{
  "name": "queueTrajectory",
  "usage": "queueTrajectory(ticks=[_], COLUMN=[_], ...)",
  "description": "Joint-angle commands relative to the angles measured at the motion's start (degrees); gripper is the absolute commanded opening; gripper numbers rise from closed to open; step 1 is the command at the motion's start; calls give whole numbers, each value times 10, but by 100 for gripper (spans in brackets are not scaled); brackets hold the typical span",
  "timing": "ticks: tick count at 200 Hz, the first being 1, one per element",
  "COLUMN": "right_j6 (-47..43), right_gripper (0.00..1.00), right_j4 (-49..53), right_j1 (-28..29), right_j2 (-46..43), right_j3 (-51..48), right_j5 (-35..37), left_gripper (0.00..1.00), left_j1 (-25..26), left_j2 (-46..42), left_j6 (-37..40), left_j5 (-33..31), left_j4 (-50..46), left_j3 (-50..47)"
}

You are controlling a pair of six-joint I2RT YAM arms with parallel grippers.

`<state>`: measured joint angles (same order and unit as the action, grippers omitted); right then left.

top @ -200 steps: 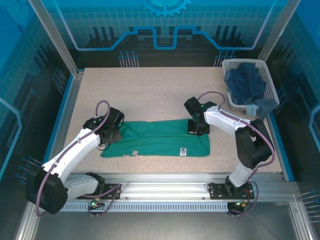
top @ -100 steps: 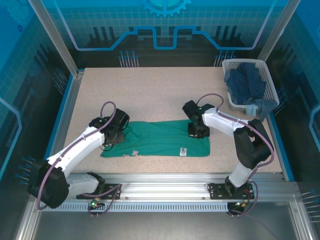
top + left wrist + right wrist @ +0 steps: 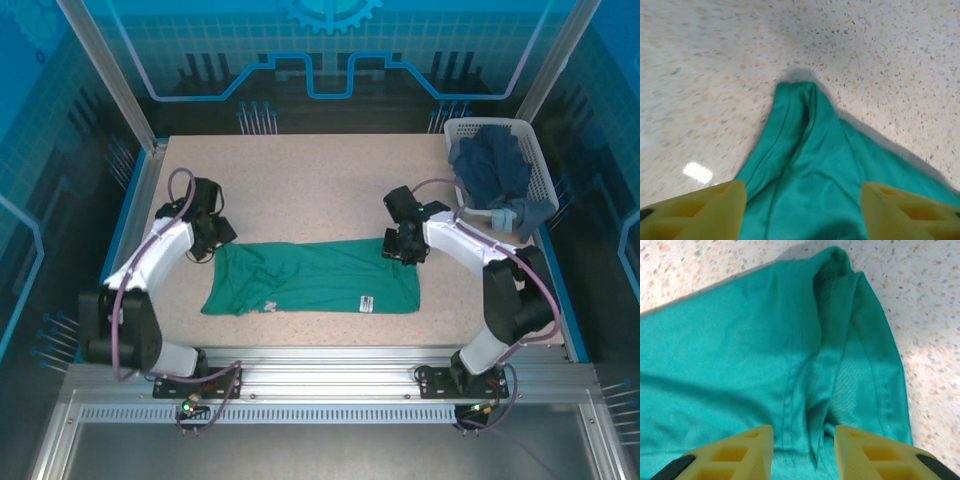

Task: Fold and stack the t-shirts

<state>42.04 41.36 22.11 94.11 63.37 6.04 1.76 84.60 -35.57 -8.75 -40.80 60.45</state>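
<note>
Nearest the front edge of the tabletop [image 3: 300, 180] lies the green t-shirt [image 3: 320, 280], folded into a long band that runs left to right, parallel to that edge and about midway between the left and right edges. A small white label [image 3: 366, 301] sits by its near hem, right of middle, and a pale print [image 3: 268, 305] shows by the same hem toward the left.

At the band's far left corner is the left gripper [image 3: 208, 238]. Seen from the left wrist, its yellow fingers [image 3: 700, 207] stand wide apart over a rumpled point of green cloth and nothing is pinched between them.

At the far right corner is the right gripper [image 3: 402, 250]. Its yellow fingers [image 3: 735, 452] are parted too, less widely, above a creased ridge of the shirt, and they clamp none of it.

Farther back, in the far right corner of the tabletop, stands a white basket [image 3: 470, 125] heaped with dark blue t-shirts [image 3: 490, 165], some cloth spilling over its near rim.
</note>
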Motion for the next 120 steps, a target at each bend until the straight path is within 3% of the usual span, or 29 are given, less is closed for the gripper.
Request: queueTrajectory(ticks=[1, 41, 76, 120], right_j6=[1, 19, 27, 33], right_gripper=[37, 36, 37, 37], right_j4=[-34, -16, -19, -16], right_j1=[-20, -36, -39, -50], right_j2=[35, 82, 103, 130], right_j3=[21, 44, 49, 52], right_j5=[-65, -73, -78, -66], left_gripper=[55, 46, 41, 11], left_j1=[-23, -47, -47, -50], left_j2=[58, 134, 145, 159], left_j6=[23, 35, 38, 56], left_j5=[97, 107, 110, 77], left_j4=[70, 78, 109, 115], left_j3=[14, 26, 10, 18])
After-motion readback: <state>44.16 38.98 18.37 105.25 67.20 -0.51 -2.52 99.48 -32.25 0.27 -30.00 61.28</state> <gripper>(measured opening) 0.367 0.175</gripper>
